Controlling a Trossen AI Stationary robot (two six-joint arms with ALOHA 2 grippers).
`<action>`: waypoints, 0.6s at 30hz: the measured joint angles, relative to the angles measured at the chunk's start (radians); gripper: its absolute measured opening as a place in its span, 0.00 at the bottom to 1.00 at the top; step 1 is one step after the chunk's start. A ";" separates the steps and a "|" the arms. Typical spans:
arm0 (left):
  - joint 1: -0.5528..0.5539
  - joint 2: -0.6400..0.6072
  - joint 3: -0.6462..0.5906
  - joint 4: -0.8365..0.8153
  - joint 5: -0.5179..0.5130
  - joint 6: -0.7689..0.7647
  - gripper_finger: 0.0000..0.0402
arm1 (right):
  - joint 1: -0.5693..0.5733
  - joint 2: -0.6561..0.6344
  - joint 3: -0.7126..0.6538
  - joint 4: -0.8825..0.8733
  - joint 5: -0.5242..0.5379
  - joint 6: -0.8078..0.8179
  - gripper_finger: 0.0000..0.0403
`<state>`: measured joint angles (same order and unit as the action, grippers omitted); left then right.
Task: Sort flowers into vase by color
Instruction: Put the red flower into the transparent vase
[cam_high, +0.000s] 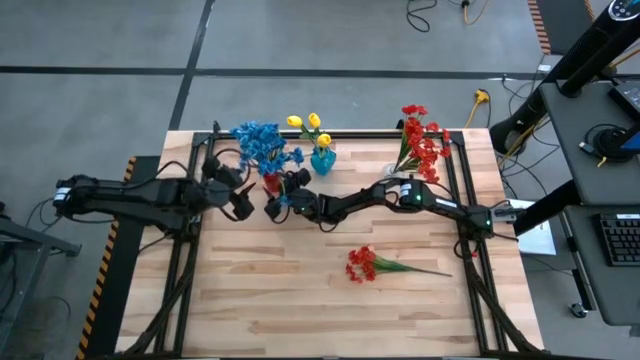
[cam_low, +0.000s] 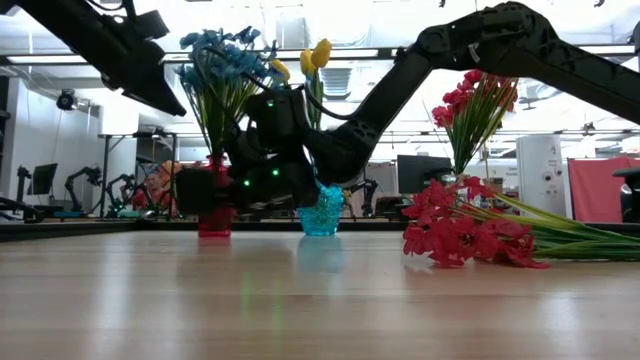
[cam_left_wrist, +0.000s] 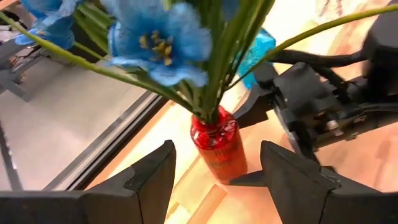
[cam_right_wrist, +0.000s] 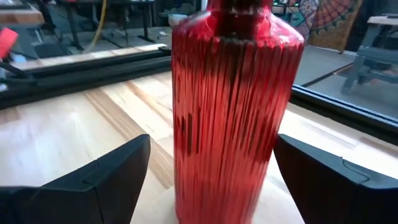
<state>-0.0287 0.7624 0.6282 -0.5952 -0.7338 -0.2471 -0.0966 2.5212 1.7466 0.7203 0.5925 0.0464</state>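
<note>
A red ribbed vase (cam_high: 272, 183) stands upright on the wooden table and holds blue flowers (cam_high: 258, 143). My right gripper (cam_right_wrist: 211, 155) reaches level across the table from the right and is open, one finger on either side of the vase's body (cam_right_wrist: 230, 112). My left gripper (cam_left_wrist: 217, 149) is open too. It hangs just left of the vase (cam_left_wrist: 214, 146), tilted down toward it and clear of it. A blue vase (cam_high: 322, 160) holds yellow flowers (cam_high: 308, 123). One red spray (cam_high: 365, 265) lies flat on the table, nearer the front. My right gripper stands open around the red vase's lower body (cam_right_wrist: 186, 155), coming level from the table's right. A gap shows beside one finger (cam_right_wrist: 118, 174). Whether the other finger (cam_right_wrist: 323, 180) touches the vase I cannot tell. The vase stands upright on the table.
Red flowers (cam_high: 420, 140) stand at the back right, in a clear vase as far as I can tell. A black frame (cam_high: 455, 190) runs along the table's back and sides. Bare wood lies at the front around the loose red spray (cam_low: 470, 235).
</note>
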 joint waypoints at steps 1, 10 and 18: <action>-0.008 -0.003 0.001 0.000 0.000 -0.004 0.54 | 0.002 -0.003 0.000 -0.008 0.010 -0.008 0.83; -0.070 -0.026 0.024 -0.012 -0.017 -0.009 0.54 | 0.021 -0.031 0.000 -0.053 0.053 -0.051 0.83; -0.116 -0.027 0.058 -0.100 -0.030 -0.080 0.53 | 0.037 -0.033 0.000 -0.089 0.103 -0.078 0.83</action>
<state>-0.1448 0.7357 0.6866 -0.6950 -0.7642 -0.3272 -0.0600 2.4886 1.7466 0.6312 0.6958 -0.0319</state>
